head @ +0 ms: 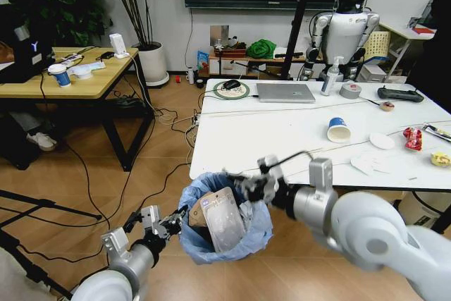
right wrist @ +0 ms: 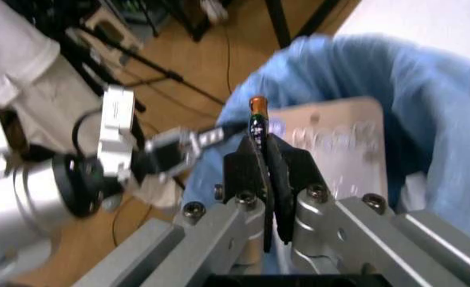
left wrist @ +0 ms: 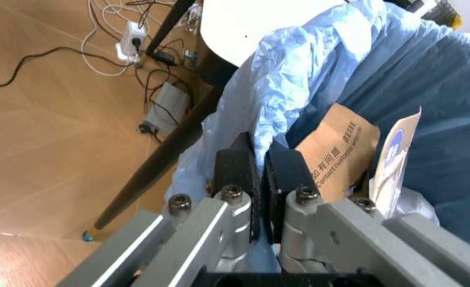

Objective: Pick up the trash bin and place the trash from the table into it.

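1. The left gripper (head: 171, 223) is clamped on the rim of the trash bin (head: 224, 225), holding it beside the table (head: 282, 139)
2. The right gripper (head: 243, 182), above the bin, pinches a small battery (right wrist: 258, 116)
3. Cardboard (left wrist: 335, 152) sits inside the bin

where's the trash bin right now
In the head view the trash bin sits low at centre, off the table's near edge, its rim pinched by the left claw, the right claw above it.
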Available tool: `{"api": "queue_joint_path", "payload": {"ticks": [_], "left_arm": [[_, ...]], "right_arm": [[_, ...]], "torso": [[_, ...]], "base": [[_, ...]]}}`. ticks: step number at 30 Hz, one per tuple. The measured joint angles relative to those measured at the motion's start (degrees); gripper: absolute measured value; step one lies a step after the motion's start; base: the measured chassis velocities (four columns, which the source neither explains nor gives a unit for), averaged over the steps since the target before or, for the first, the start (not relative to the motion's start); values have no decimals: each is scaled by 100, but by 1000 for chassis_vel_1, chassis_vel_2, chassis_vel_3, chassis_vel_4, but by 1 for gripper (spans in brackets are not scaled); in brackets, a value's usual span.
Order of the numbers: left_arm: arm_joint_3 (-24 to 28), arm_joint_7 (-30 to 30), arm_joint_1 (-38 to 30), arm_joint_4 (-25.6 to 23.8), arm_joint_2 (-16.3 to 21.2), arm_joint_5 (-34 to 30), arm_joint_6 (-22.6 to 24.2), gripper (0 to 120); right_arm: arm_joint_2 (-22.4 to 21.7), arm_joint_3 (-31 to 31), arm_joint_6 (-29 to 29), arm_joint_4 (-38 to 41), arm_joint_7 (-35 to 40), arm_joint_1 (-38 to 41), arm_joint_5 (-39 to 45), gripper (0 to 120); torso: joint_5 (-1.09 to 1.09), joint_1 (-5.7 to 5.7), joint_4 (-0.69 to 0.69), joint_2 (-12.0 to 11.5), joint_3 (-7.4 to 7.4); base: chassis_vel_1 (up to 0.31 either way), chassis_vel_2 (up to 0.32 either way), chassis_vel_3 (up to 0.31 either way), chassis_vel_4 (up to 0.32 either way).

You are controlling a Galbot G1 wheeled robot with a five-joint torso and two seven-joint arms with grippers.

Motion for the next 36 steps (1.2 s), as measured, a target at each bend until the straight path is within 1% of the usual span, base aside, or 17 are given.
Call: {"api": "queue_joint_path", "payload": {"ticks": [3, 6, 11, 15, 21, 22, 23, 26, 28, 29, 30, 33, 35, 36], "left_arm": [[12, -24, -31, 22, -32, -2, 10, 0], [34, -33, -49, 34, -52, -2, 14, 0], [93, -51, -87, 37, -97, -2, 32, 0], [116, -54, -79, 36, -111, -3, 43, 0], [126, -61, -27, 18, -129, -3, 53, 0], [126, -61, -27, 18, -129, -3, 53, 0], [128, -61, -21, 17, -134, -2, 53, 0], [142, -64, -10, 14, -138, 5, 54, 0], [145, -64, 0, -2, -146, 8, 56, 0], [145, -64, 0, -2, -146, 8, 56, 0], [142, -64, 9, -9, -147, 11, 57, 0], [126, -64, 49, -19, -148, 31, 57, 0], [115, -64, 74, -21, -148, 63, 57, 0], [115, -64, 74, -21, -148, 63, 57, 0]], "right_arm": [[0, 23, -118, 140, 359, -91, 346, 0], [-18, 70, -124, 131, 384, -170, 364, 0], [4, 65, 8, -34, 76, -248, -77, 0], [54, 8, 66, -54, -37, -206, -221, 1], [93, -51, 199, -108, -108, -151, -274, 26], [93, -51, 199, -108, -108, -151, -274, 26], [113, -86, 234, -135, -135, -135, -343, 30], [150, -172, 291, -186, -241, -83, -573, 41], [245, -220, 325, -218, -274, 59, -707, 51], [245, -220, 325, -218, -274, 59, -707, 51], [308, -198, 371, -259, -281, 139, -795, 55], [552, 244, 577, -536, -193, 322, -919, 69], [631, 794, 665, -802, -165, 244, -1084, 77], [631, 794, 665, -802, -165, 244, -1084, 77]], "torso": [[1, 0, 0, 0, 0], [1, 0, 0, 0, 0], [0, 0, 0, 0, 0], [1, 0, 0, 0, 0], [1, 0, 0, 0, 0], [1, 0, 0, 0, 0], [1, 0, 0, 0, 0], [1, 0, 0, 0, 1], [1, 0, 0, 0, 1], [1, 0, 0, 0, 1], [0, 0, 0, 0, 1], [0, 0, 2, 0, 1], [-1, 1, 3, 0, 1], [-1, 1, 3, 0, 1]], "base": [[0, 0, 0, 0], [0, 0, 0, 0], [0, 0, 0, 0], [0, 0, 0, 0], [0, 0, 0, 0], [0, 0, 0, 0], [0, 0, 0, 0], [0, 0, 0, 0], [0, 0, 0, 0], [0, 0, 0, 0], [0, 0, 0, 0], [0, 0, 0, 0], [0, 0, 0, 0], [0, 0, 0, 0]]}}
